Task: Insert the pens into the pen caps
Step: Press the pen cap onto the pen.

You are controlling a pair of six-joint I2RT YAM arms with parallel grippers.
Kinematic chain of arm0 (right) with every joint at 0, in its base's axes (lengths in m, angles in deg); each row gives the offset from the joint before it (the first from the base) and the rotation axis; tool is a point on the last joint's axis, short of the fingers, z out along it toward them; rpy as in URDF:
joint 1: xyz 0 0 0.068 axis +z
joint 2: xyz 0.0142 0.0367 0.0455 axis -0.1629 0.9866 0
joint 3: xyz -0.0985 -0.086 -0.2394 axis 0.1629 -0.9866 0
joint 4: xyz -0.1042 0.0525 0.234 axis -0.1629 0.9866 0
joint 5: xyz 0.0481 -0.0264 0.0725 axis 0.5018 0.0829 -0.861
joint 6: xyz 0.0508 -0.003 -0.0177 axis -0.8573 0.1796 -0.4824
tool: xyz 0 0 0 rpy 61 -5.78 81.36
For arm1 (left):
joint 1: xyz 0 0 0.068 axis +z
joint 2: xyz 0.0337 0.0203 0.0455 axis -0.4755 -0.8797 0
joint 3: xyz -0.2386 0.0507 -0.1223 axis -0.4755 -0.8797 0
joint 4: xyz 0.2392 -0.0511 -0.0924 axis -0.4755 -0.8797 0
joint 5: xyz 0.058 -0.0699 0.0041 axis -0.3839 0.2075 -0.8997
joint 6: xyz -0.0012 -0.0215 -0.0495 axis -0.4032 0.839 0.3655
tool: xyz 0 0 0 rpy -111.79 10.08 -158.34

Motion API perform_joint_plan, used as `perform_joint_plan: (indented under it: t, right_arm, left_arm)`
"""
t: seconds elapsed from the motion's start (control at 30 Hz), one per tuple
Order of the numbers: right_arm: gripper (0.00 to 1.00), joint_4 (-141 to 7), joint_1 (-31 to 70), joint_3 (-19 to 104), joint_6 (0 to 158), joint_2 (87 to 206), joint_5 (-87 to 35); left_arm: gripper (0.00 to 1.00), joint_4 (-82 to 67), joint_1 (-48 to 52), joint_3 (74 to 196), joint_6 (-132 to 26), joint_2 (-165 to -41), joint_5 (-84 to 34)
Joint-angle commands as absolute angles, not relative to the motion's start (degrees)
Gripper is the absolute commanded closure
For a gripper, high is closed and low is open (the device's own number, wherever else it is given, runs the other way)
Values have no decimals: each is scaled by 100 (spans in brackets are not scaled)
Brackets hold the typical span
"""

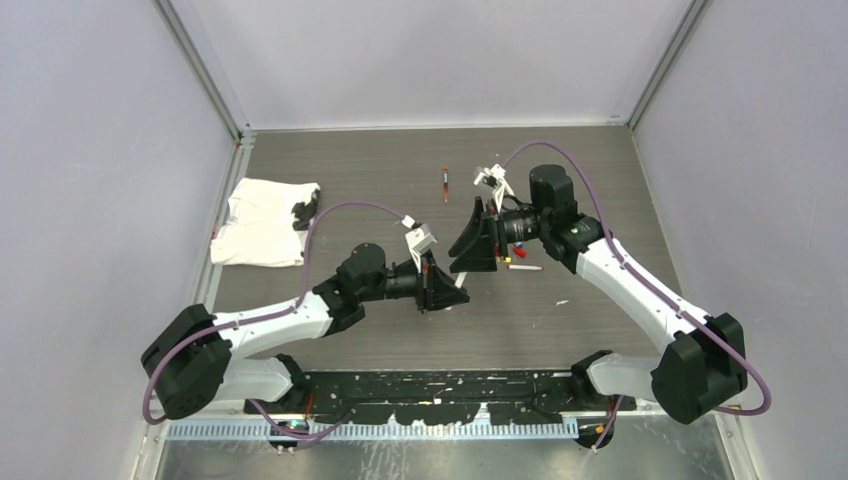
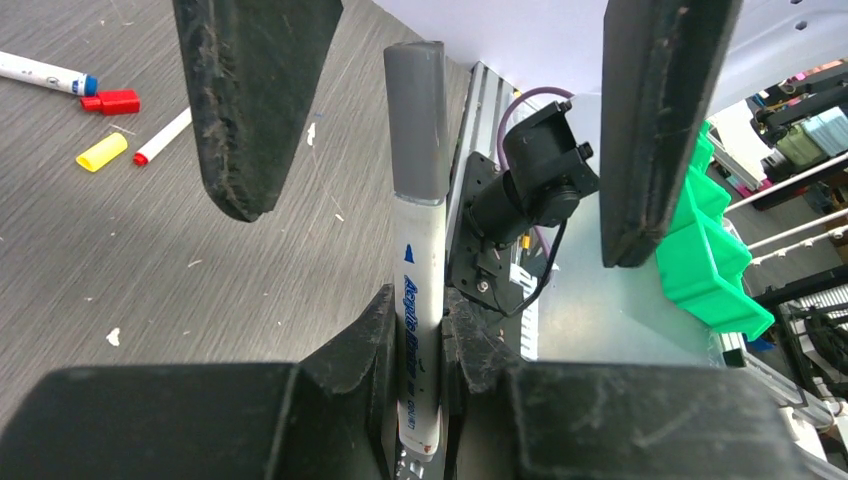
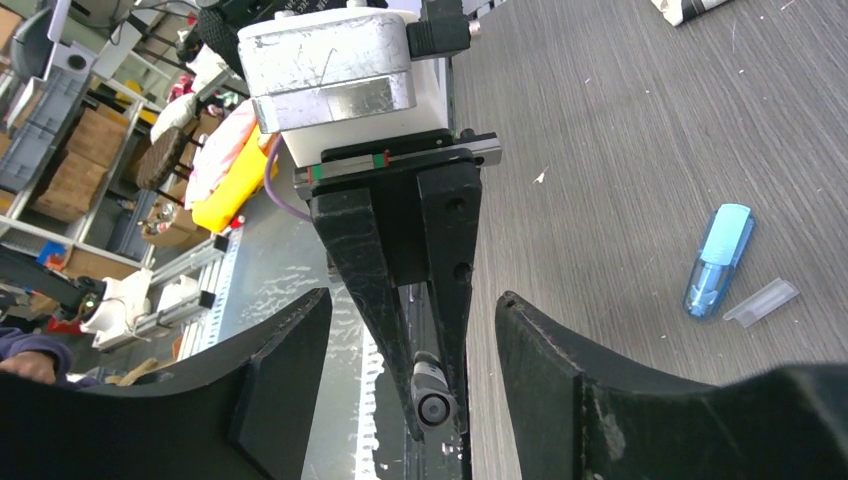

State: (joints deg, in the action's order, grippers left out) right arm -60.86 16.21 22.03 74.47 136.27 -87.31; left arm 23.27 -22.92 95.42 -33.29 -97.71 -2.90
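- Left claw (image 2: pixel 420 318) clenched on the held pen (image 2: pixel 417 250); white barrel pinched low down between both fingers; barrel raised clear of the counter (image 2: pixel 200 290), not resting on it.
- Grey cap (image 2: pixel 415 120) on the free end of the held pen; flush against the barrel, so judged seated or nearly so; impossible to tell whether pressed fully home.
- Right claw (image 3: pixel 410 305) released; fingers spread wide on either side of the held pen's grey end, touching neither cap nor barrel.
- Deciding relation: long axis of the held pen running straight out from the left claw into the open gap of the right claw; capped end toward the right claw, other end buried in the left claw; right claw the free and nearer one, so any closing or pressing on the cap best made along that axis, not across it.
- Flat on the counter, well apart from the held pen and past one finger of the right claw: blue-tipped pen (image 2: pixel 45 72), red cap (image 2: pixel 112 101), yellow cap (image 2: pixel 102 152), red-tipped pen (image 2: pixel 165 135); both caps lying loose, so more pairing judged left to do.
- Also well apart from the held pen, in the right wrist view: light-blue oblong piece (image 3: pixel 718 258), no part of the job.
- Likely risk: an off-axis press tilting the held pen within the left claw's pinch.
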Motion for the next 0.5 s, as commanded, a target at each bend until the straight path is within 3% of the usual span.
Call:
perform_joint_plan:
  t: [0.0,0.37,0.47]
  right_arm:
    - [36,-6444,1667,2155,7238,13597,-8823]
    - [58,-6438,1674,2152,7263,13593,-8935]
    - [59,-6436,1681,2150,7275,13597,-8972]
  left_arm:
    - [100,2855,-2238,9791,-3232,-9801,-129]
    - [99,2843,-2145,9739,-3180,-9815,-147]
    - [99,2850,-2129,9754,-3168,-9846,-115]
